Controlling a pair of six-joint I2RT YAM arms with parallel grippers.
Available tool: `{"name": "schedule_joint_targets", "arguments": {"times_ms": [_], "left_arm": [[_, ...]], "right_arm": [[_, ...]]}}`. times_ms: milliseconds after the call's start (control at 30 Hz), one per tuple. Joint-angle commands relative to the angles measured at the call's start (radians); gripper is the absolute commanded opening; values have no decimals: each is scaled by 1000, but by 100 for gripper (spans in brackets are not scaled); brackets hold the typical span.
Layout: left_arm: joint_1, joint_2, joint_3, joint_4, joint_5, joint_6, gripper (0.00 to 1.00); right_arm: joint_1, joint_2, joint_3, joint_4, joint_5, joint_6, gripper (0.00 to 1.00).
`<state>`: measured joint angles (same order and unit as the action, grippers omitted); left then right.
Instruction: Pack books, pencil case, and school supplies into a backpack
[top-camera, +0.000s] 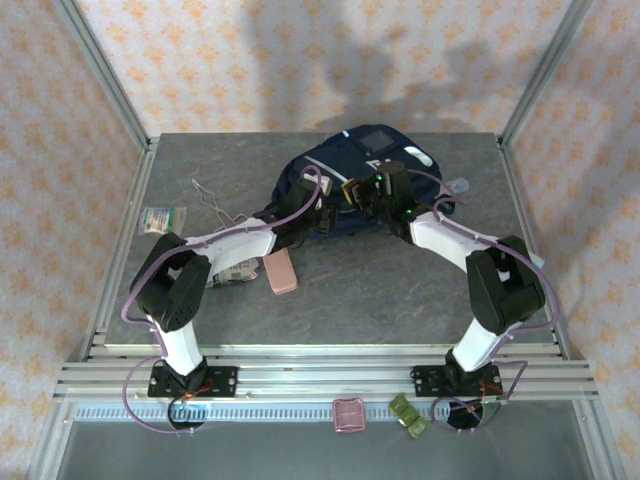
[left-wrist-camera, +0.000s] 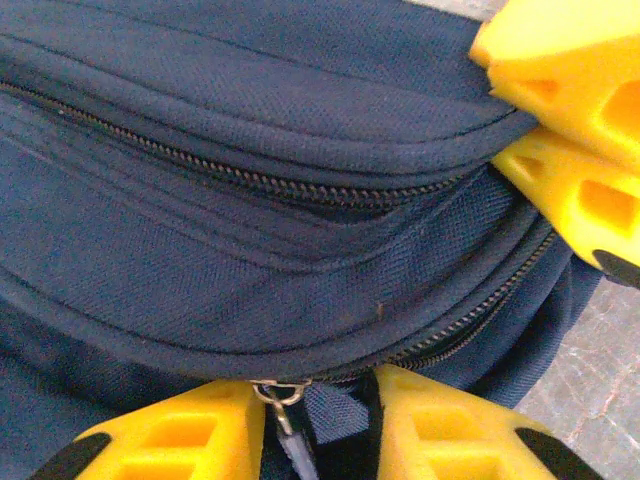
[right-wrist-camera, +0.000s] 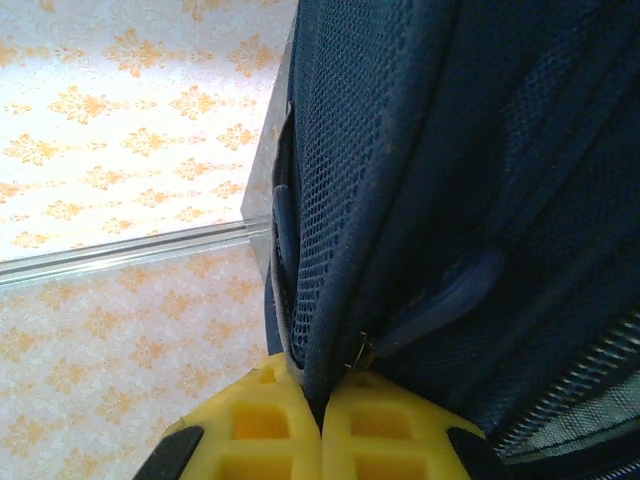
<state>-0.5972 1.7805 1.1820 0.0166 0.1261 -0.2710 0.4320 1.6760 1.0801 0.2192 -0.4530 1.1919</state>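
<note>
How the backpack looks: navy backpack (top-camera: 345, 170), slumped, with light patches on its far upper face. In the left wrist view it is woven fabric crossed by two curved zip lines.
Backpack place: far middle of the grey surface (top-camera: 400, 290), close to the far edge.
Right end effector (right-wrist-camera: 320, 430): yellow fingers pressed together on a fold of the backpack's rim, beside mesh lining, on the bag's near side.
Left end effector (left-wrist-camera: 310, 440): fingers a little apart, with a metal zip pull (left-wrist-camera: 280, 392) and a dark tab between them. Whether they pinch either one cannot be told. It meets the bag just left of the right end effector.
Pencil case (top-camera: 280, 272): pink, flat on the surface near the left forearm, apart from the bag.
White printed packet (top-camera: 232, 270): partly under the left arm, just left of the pencil case.
Open room: bare surface between the two arms in front of the bag, and less room behind it. Metal frame rails run along both sides.
</note>
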Motion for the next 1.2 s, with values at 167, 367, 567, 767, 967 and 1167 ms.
{"name": "schedule_joint_targets", "arguments": {"times_ms": [167,367,567,767,967,1167], "left_arm": [[21,-31,-51,80,141,42,21],[33,-61,-103,133,265,52,37],[41,-42,-94,155,338,46,37],[55,-22,-71,118,218,37,41],[87,-53,-95,108,175,12,51],[120,-78,-108,117,234,2,57]], "right_arm": [[-10,-41,60,120,-15,-20,0],[-15,-39,66,112,-15,-20,0],[-15,-38,72,108,-16,-22,0],[-14,-48,64,109,-14,-24,0],[-17,-45,77,108,-16,-23,0],[-24,-27,117,95,-33,-20,0]]}}
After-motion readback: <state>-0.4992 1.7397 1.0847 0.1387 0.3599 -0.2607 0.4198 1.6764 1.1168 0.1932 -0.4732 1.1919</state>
